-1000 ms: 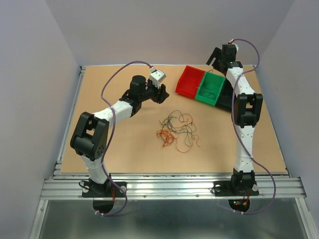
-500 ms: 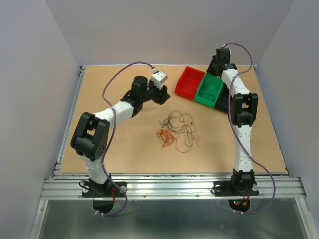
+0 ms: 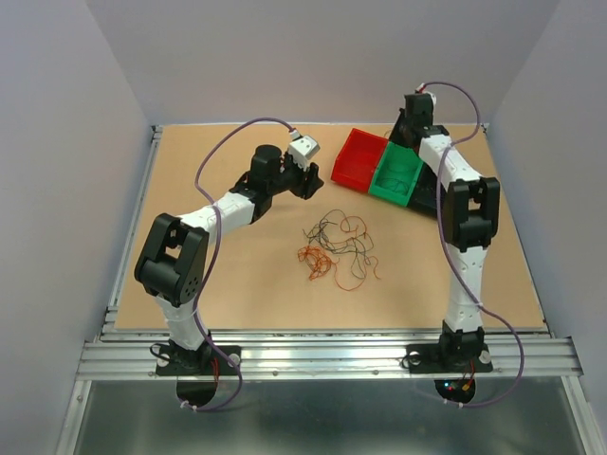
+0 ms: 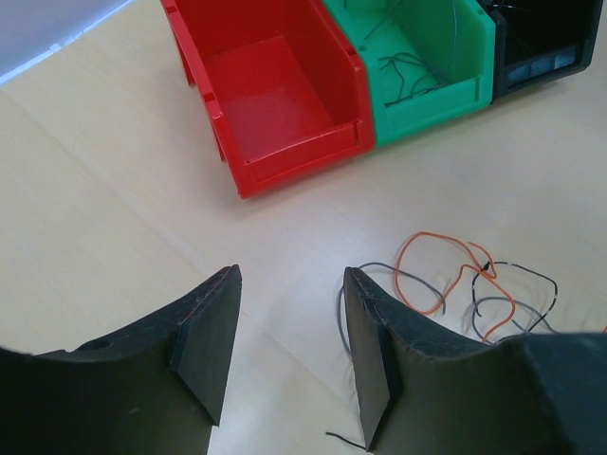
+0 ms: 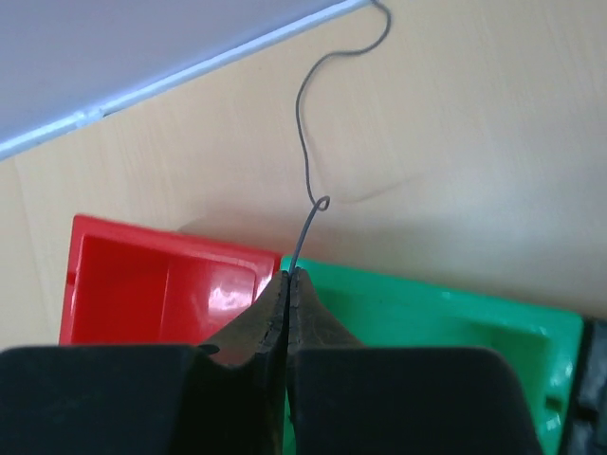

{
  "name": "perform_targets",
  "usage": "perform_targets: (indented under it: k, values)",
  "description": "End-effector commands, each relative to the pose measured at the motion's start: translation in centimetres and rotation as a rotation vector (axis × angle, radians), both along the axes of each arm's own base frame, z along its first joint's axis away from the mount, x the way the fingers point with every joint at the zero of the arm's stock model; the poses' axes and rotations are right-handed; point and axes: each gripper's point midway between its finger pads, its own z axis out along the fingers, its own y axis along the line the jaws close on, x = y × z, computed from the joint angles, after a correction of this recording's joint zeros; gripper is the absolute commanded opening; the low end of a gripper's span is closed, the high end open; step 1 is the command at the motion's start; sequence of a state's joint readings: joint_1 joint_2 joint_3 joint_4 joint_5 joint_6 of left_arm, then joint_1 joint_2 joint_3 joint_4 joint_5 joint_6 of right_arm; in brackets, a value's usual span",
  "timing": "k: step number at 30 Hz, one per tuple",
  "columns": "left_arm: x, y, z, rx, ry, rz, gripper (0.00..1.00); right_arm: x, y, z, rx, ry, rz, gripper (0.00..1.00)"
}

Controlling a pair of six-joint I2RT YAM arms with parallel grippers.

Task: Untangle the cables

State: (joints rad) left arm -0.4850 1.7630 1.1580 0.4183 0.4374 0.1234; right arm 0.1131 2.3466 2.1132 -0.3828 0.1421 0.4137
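Bare table (image 3: 237, 275). At the back, right of centre, red bin (image 3: 360, 159) and green bin (image 3: 396, 175) touch side by side. A black bin (image 4: 541, 38) sits next to green, mostly blocked by the right arm from above. Green holds a few dark wires. Tangled cables (image 3: 337, 246) lie mid-table, black and orange. The left gripper (image 4: 289, 351) is half open, empty, at the tangle's edge. The right gripper (image 5: 287, 284) is over the bins, pinched closed on one grey wire (image 5: 303, 142), far end cut off by the frame.
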Motion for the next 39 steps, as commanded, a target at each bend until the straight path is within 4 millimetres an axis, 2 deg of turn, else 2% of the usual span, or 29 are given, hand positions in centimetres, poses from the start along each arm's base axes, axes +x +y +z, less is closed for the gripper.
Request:
perform_targets:
  k: [1,3,5,7,8,9,11,12,14,16,17,18,20,21,22,24,25,28,31,32,33,36,39]
  values:
    - [-0.2,-0.3,3.6,-0.025,-0.093,-0.01,0.58,-1.7,0.1,8.4,-0.037,-0.26,-0.048,0.01]
    - [-0.2,-0.5,3.5,-0.023,-0.095,-0.01,0.58,-2.6,0.3,9.5,-0.033,-0.306,-0.048,0.01]
    - [-0.2,-0.5,3.6,-0.023,-0.097,-0.011,0.58,-4.4,0.3,9.3,-0.035,-0.291,-0.048,0.0]
    - [-0.4,-0.6,3.5,-0.02,-0.098,-0.015,0.58,-5.4,1.0,11.0,-0.034,-0.344,-0.033,0.01]
    - [-0.4,-0.6,3.6,-0.02,-0.1,-0.013,0.58,-6.5,1.2,9.8,-0.041,-0.324,-0.026,0.01]
    - [-0.5,-0.7,3.8,-0.022,-0.105,-0.017,0.58,-7.0,1.3,9.9,-0.045,-0.335,-0.026,0.0]
    - [-0.6,-0.7,3.8,-0.02,-0.107,-0.017,0.58,-8.3,2.0,12.3,-0.046,-0.409,-0.022,0.01]
    - [-0.8,-0.6,4.1,-0.021,-0.113,-0.018,0.58,-9.0,1.9,11.7,-0.052,-0.419,-0.024,0.01]
    - [-0.9,-0.5,4.6,-0.023,-0.128,-0.014,0.58,-10.5,2.0,11.9,-0.047,-0.44,-0.016,0.0]
    - [-0.9,-0.4,4.6,-0.022,-0.131,-0.012,0.58,-11.2,2.1,12.3,-0.028,-0.462,-0.015,0.01]
    - [-1.0,-0.5,4.8,-0.023,-0.136,-0.013,0.58,-11.8,2.1,11.8,-0.02,-0.455,-0.008,0.01]
    - [-1.0,-0.5,4.8,-0.024,-0.137,-0.013,0.58,-11.9,2.1,12.4,-0.013,-0.465,-0.01,0.01]
    - [-1.0,-0.5,4.8,-0.019,-0.14,-0.012,0.58,-12.8,2.2,11.2,0.001,-0.454,-0.003,0.01]
    - [-1.1,-0.5,4.7,-0.018,-0.139,-0.01,0.58,-13.1,2.2,12.7,0.017,-0.513,-0.009,0.01]
    - [-1.1,-0.6,4.6,-0.015,-0.142,-0.013,0.58,-13.7,2.1,12.2,0.021,-0.512,-0.01,0.01]
    - [-0.9,-0.5,4.6,-0.013,-0.144,-0.009,0.58,-13.8,1.9,13.4,0.02,-0.538,-0.015,0.01]
    - [-1.0,-0.6,4.7,-0.014,-0.145,-0.01,0.58,-13.5,2.0,15.6,0.014,-0.574,-0.011,0.01]
    - [-1.0,-0.7,4.4,-0.008,-0.142,-0.016,0.58,-13.3,2.1,18.3,-0.005,-0.604,0.004,0.0]
    - [-1.1,-0.9,4.4,-0.004,-0.143,-0.024,0.58,-13.5,2.5,18.4,0.004,-0.613,0.032,0.01]
    - [-1.2,-1.1,4.4,-0.002,-0.144,-0.029,0.58,-13.8,2.6,18.0,0.01,-0.613,0.04,0.01]
    - [-1.3,-1.1,4.4,0.001,-0.146,-0.03,0.58,-14.2,2.6,16.6,0.011,-0.597,0.046,0.01]
    - [-1.5,-1.4,4.3,0.01,-0.153,-0.035,0.58,-14.6,2.2,16.0,0.013,-0.597,0.021,0.01]
    - [-1.9,-2.1,4.0,0.025,-0.158,-0.042,0.58,-15.2,2.1,16.1,0.011,-0.6,0.028,0.01]
